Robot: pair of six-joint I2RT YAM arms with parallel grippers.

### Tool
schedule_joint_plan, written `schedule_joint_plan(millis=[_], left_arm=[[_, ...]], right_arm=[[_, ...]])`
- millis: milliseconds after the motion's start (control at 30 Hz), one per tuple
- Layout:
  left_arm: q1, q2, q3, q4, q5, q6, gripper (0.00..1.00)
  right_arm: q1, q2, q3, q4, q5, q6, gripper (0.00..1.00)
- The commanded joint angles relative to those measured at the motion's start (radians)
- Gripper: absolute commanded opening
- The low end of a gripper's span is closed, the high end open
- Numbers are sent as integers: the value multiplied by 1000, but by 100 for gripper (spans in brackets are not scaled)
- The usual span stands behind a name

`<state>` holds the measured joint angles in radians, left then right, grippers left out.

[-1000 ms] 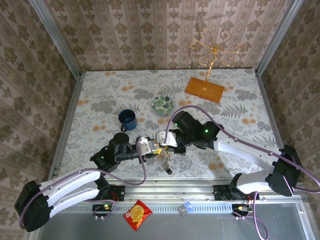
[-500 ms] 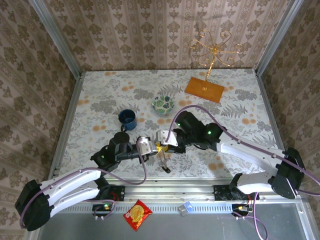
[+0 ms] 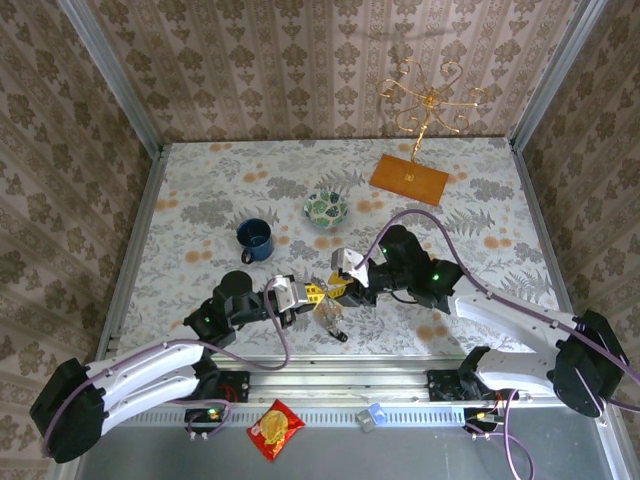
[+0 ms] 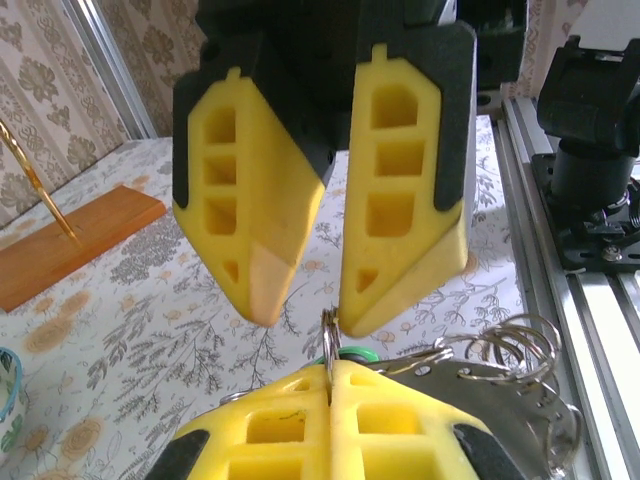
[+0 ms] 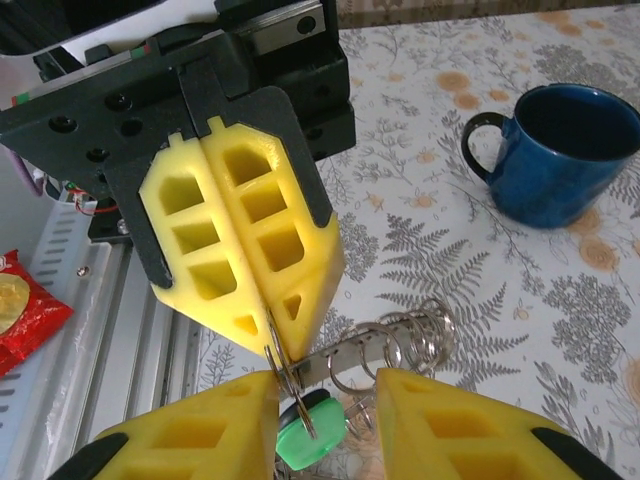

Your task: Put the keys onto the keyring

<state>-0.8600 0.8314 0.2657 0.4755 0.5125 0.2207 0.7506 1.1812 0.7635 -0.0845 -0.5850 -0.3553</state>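
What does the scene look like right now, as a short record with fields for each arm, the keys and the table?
left jaws: left gripper shut, pinching the keyring edge-on
right jaws: right gripper open, tips facing the left gripper
green key: head sits between the right jaws, by the keyring
table: blue mug and patterned bowl stand beyond the grippers
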Motion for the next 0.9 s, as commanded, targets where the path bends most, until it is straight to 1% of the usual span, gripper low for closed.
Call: schedule_joint_plan(millis=[0, 33, 133, 267, 300, 333, 400, 467, 700, 867], left_arm=[[9, -2, -12, 102, 31, -34, 0], [10, -2, -12, 106, 31, -37, 0], [13, 2, -16, 127, 36, -46, 0], [16, 5, -16, 123, 35, -50, 0], [16, 1, -15, 114, 26, -50, 0], [17, -6, -14, 102, 19, -48, 2], [19, -24, -8, 62, -3, -35, 14], [21, -42, 6, 11, -14, -17, 18], [29, -53, 78, -171, 1, 53, 21], [31, -15, 120, -228, 28, 80, 23]], right_arm=[[-1, 20, -4, 49, -51, 19, 29], [1, 23, -3, 50, -50, 19, 28], [1, 34, 6, 53, -61, 14, 19], [-1, 31, 11, 57, -78, 9, 0], [1, 28, 15, 43, -79, 0, 0], [0, 23, 20, 27, -79, -10, 0], [-1, 13, 34, -20, -72, -40, 0], [0, 9, 53, -75, -64, -74, 0], [13, 43, 149, -262, 1, -184, 0], [45, 87, 233, -364, 58, -245, 0]])
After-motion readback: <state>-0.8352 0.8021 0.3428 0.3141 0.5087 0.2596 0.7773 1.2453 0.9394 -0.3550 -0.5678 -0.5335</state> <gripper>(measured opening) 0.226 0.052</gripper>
